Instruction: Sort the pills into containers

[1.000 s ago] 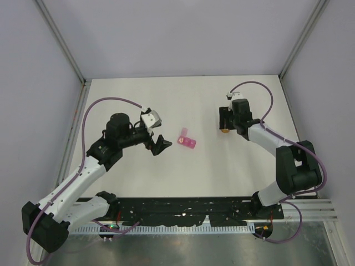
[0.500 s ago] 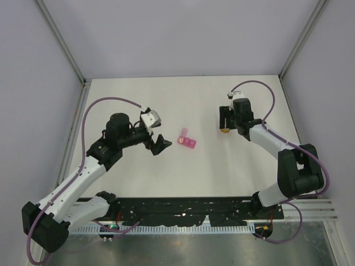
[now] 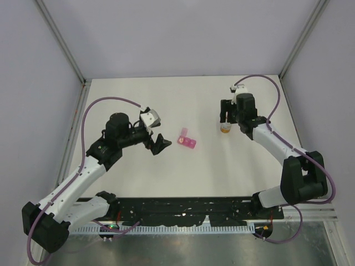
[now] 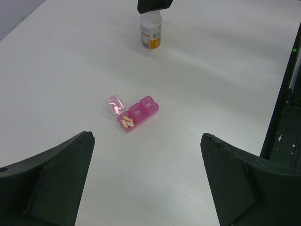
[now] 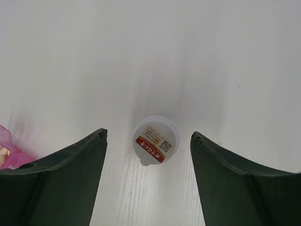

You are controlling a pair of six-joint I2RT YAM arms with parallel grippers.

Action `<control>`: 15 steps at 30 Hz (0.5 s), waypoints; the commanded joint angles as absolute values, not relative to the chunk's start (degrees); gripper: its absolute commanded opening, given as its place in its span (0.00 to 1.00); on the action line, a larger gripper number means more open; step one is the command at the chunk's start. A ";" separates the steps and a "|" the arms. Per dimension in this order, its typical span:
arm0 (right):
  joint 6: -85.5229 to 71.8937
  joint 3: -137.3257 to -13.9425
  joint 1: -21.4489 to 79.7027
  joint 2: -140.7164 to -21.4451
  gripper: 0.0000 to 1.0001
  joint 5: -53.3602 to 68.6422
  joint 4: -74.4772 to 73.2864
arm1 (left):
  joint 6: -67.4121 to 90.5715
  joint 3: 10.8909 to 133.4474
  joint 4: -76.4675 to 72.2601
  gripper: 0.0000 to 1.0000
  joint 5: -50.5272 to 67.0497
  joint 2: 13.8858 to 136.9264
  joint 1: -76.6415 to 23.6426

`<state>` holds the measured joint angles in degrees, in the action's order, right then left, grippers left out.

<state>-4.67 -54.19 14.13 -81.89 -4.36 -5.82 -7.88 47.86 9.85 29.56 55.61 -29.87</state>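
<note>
The pink pill box lies at the table's middle. In the left wrist view its left compartment has its lid open and holds several pale pills; the other two are shut. My left gripper is open and empty, left of the box, with its jaws wide apart. My right gripper is open and hovers over the white bottle with the orange-red label. In the right wrist view the bottle stands capped between the spread fingers of that gripper, untouched.
The box's corner shows at the left edge of the right wrist view. The bottle also shows far off in the left wrist view. Grey walls bound the table on three sides; a black rail runs along the near edge.
My right gripper has drawn up and back from the bottle, which now stands free below it. The left arm and the pill box have not moved.
</note>
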 commanded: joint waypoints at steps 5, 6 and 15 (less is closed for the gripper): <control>-3.43 -57.48 14.06 -77.88 0.76 -4.66 -5.62 | -7.47 48.34 6.94 1.00 29.27 55.37 -29.62; -2.99 -57.65 14.15 -77.61 0.76 -4.66 -5.71 | -7.47 48.25 6.77 1.00 29.18 55.28 -29.62; -0.71 -57.31 14.06 -70.94 0.79 -5.97 -5.71 | -7.12 47.99 6.24 1.00 26.98 55.98 -29.53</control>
